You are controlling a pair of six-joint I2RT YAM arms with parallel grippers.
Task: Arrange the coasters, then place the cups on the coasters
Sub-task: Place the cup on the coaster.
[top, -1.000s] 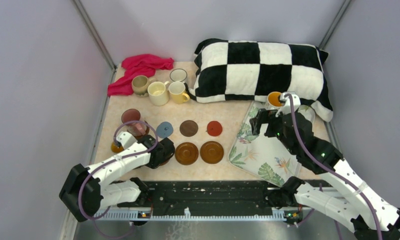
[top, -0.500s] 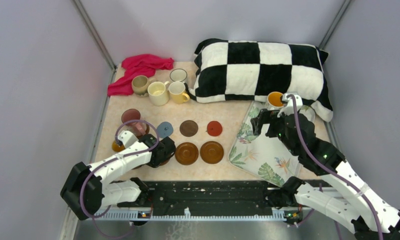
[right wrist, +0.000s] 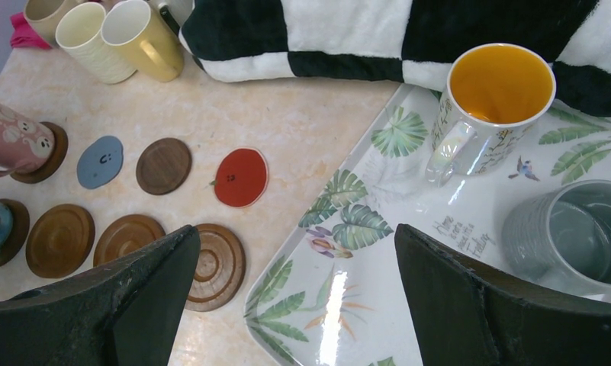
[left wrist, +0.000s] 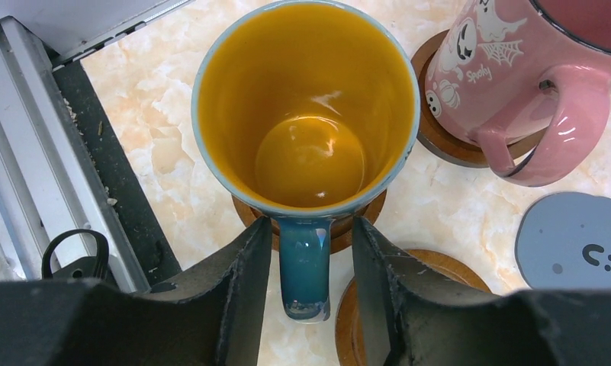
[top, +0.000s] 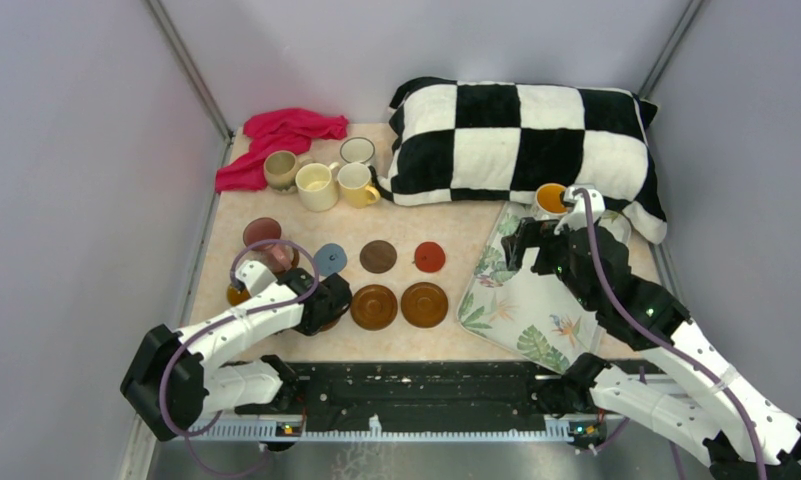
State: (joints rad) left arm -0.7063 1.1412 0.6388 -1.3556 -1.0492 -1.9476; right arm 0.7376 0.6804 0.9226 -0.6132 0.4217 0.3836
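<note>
Placement looks complete: blue mug [left wrist: 306,114] stands upright on a brown coaster [left wrist: 369,213] near the left edge of the surface [top: 276,205]. Left pincer [left wrist: 310,252] straddles its handle, slightly parted, gripping nothing. Right pincer [right wrist: 294,236] gapes wide and empty above the tray [right wrist: 348,305], holding still.

Marbled table [top: 456,225] with coasters [top: 379,256], cups [top: 317,186], tray [top: 506,300], pillow [top: 521,135], cloth [top: 276,135]
</note>
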